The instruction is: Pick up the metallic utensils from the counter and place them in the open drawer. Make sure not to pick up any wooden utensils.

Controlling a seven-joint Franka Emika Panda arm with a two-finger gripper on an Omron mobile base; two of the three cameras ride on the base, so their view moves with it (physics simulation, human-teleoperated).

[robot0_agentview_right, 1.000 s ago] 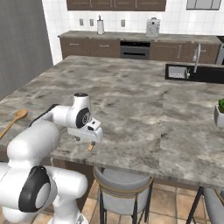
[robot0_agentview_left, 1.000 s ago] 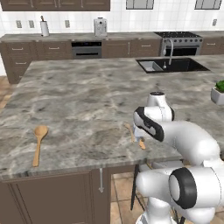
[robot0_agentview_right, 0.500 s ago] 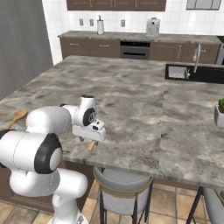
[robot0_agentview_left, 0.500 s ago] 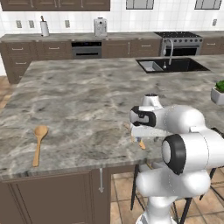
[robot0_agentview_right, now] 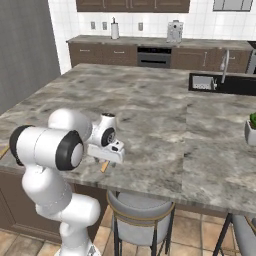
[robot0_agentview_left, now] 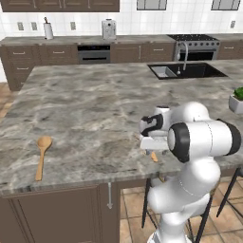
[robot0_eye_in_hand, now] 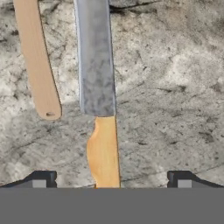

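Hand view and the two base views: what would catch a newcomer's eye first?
In the hand view, a knife with a grey blade and a tan handle lies on the marbled counter between the open gripper tips, a tan wooden handle beside it. In the left base view, the white arm bends low over the counter's near edge, and a big wooden spoon lies far to the left.

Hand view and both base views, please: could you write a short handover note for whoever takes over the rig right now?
Pincer: open, holding nothing, low over the counter near its front edge.
Things: a grey-bladed utensil with a tan grip lies flat between the fingertips. A separate tan handle lies beside it, apart; I cannot tell its material. The wooden spoon lies far off on the counter, to the arm's left.
Done: pincer lined up over the grey-bladed utensil.
Left: close, lift, carry it to the drawer, then fetch any other metal pieces. Leave the wooden spoon.
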